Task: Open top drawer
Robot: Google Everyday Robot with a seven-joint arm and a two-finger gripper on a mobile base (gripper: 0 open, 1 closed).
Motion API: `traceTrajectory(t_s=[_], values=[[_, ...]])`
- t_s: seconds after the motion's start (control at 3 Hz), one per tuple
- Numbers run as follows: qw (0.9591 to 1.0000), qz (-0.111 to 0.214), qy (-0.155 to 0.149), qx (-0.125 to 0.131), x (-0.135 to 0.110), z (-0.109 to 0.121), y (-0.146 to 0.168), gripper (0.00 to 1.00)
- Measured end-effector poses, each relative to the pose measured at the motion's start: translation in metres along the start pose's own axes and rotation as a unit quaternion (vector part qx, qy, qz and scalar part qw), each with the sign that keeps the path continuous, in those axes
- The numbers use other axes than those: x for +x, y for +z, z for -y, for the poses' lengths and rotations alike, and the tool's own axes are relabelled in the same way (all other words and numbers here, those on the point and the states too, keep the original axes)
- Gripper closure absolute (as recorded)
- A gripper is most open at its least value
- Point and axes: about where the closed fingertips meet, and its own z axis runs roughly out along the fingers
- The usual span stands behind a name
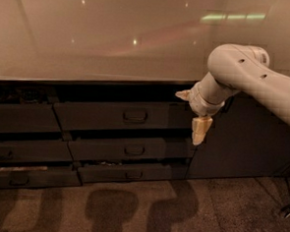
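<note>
The top drawer [100, 116] is the widest dark grey front under the counter, with a small metal loop handle [135, 116] at its centre. A dark gap shows above it; I cannot tell whether it is pulled out at all. My gripper [192, 113] hangs from the white arm [246, 70] in front of the drawer's right end, to the right of the handle and apart from it. One pale finger [183, 94] points left and the other finger [200, 130] points down, spread wide with nothing between them.
Two narrower drawers [133, 150] [131, 174] sit below the top one. More dark drawers [15, 149] stand at the left. A tall dark cabinet door [247, 139] is at the right. A pale glossy countertop [91, 36] overhangs them all. A speckled floor [129, 210] lies below.
</note>
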Motion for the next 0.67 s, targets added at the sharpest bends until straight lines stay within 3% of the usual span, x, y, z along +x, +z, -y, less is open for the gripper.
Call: traceTrajectory(t_s=[0.33, 0.67], values=[[1.0000, -0.001, 0.000, -0.001, 0.000, 0.000, 0.001, 0.00], [0.9991, -0.013, 0.005, -0.039, 0.021, 0.004, 0.037, 0.00]])
